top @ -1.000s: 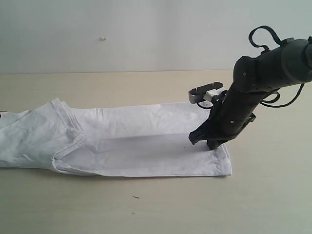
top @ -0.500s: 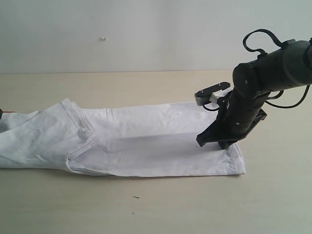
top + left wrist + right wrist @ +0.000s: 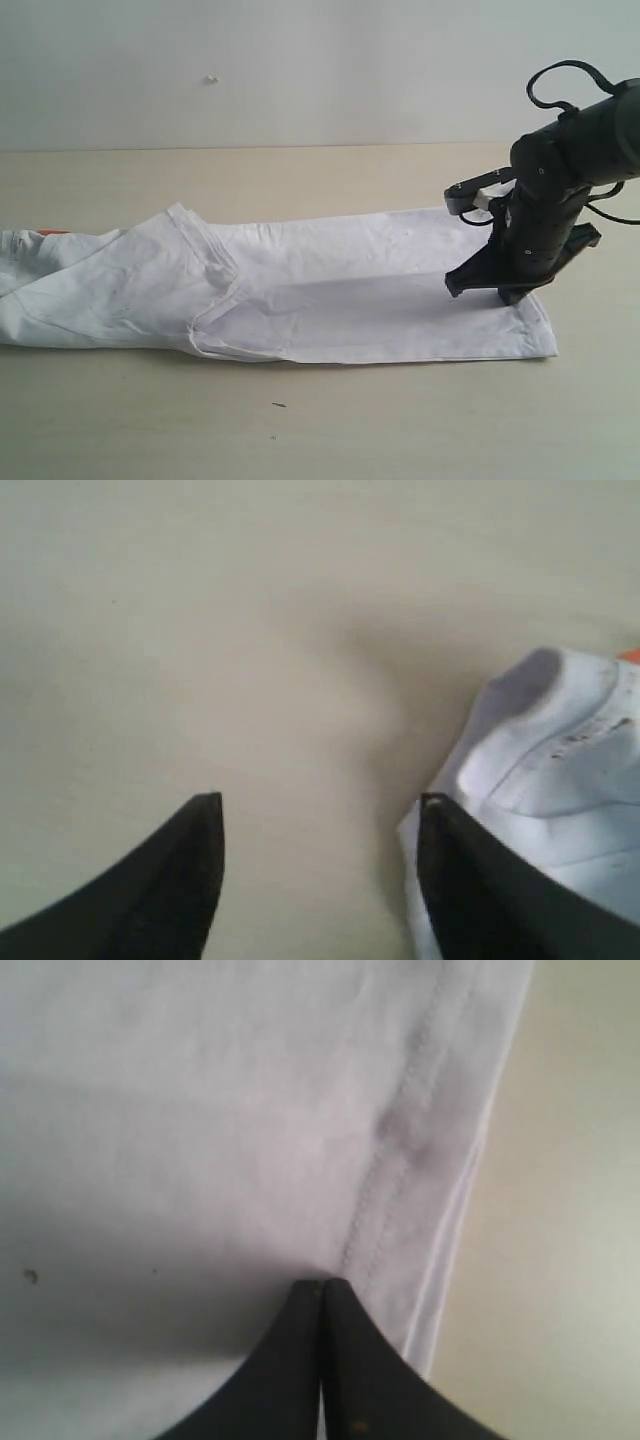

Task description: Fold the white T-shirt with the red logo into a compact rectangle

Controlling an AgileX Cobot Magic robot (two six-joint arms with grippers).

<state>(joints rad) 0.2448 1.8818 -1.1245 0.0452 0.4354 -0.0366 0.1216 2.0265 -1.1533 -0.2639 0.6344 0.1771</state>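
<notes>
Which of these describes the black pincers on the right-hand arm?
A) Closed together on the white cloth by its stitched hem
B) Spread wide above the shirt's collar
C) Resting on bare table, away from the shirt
A: in the right wrist view the right gripper has its tips pressed together on the white T-shirt, right beside the stitched hem at the shirt's end.

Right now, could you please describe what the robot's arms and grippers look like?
The right arm is matte black with chunky rounded links, black cables looping off its upper end and a grey-and-white bracket on the wrist. The right gripper and left gripper have black fingers tapering to points.
</notes>
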